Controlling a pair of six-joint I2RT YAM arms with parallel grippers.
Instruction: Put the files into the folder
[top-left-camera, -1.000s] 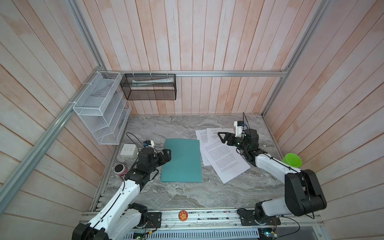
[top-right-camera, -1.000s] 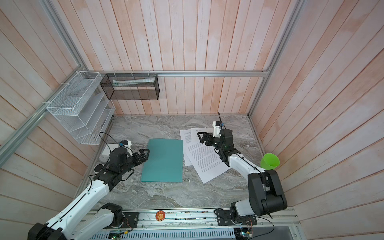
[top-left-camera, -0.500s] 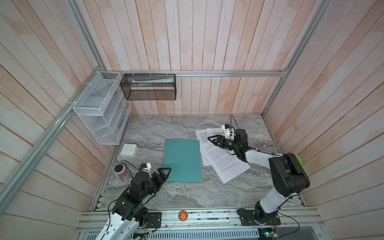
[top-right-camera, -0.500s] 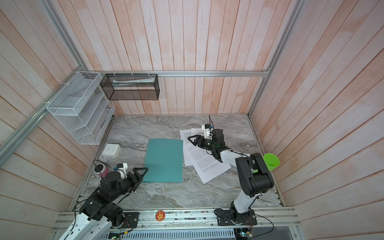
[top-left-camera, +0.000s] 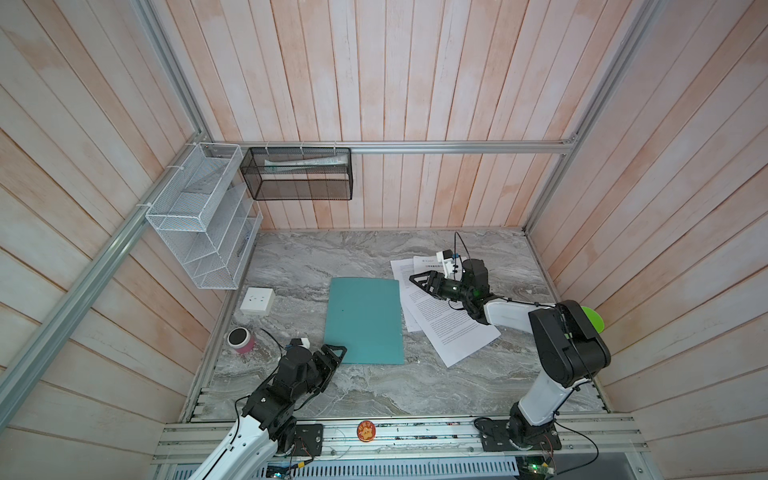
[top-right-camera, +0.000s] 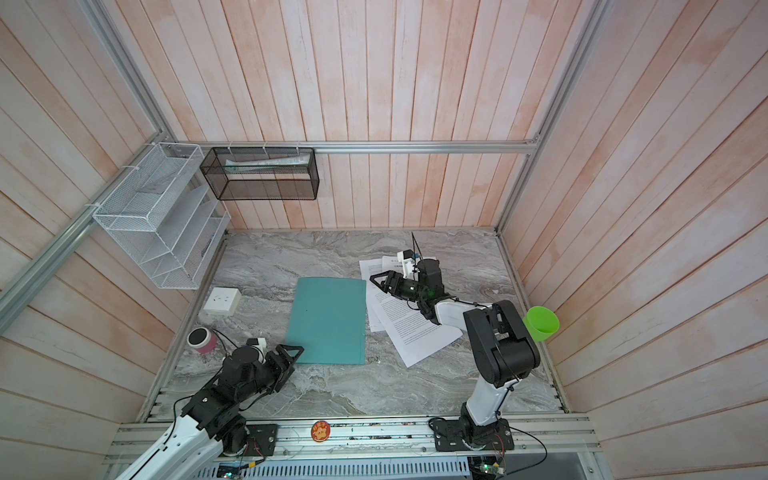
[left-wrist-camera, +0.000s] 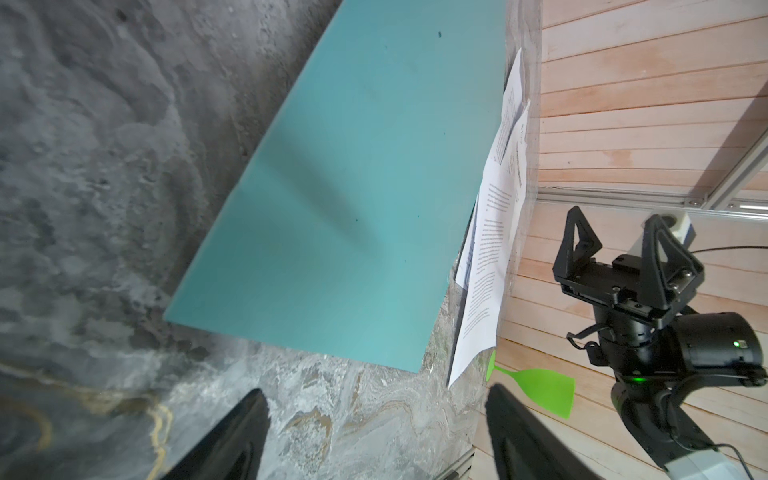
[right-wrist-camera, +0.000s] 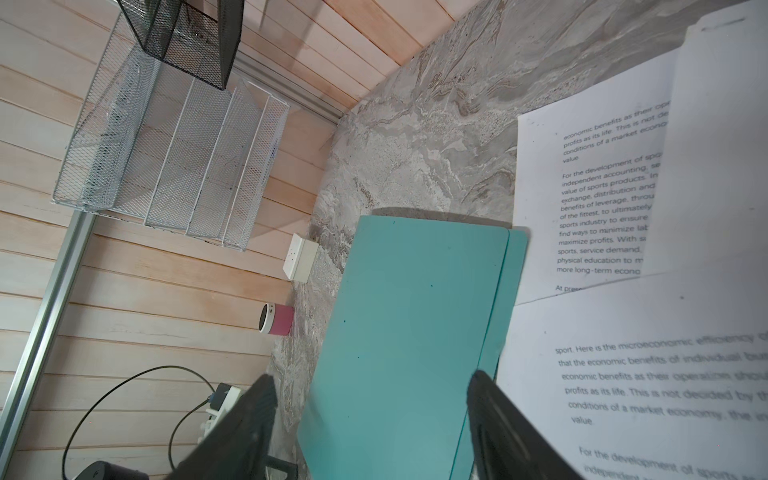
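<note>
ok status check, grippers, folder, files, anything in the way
Both open: left gripper by a corner of the folder, right gripper over the files. Folder shut, lying flat; files loose beside it. Nothing lying on either.

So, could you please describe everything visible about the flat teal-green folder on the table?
The flat teal-green folder is a thin, matte rectangle with rounded corners, card or plastic by its look. It lies closed and flat on the grey marbled table, its cover a little narrower than the back leaf. White printed sheets meet its right edge.
</note>
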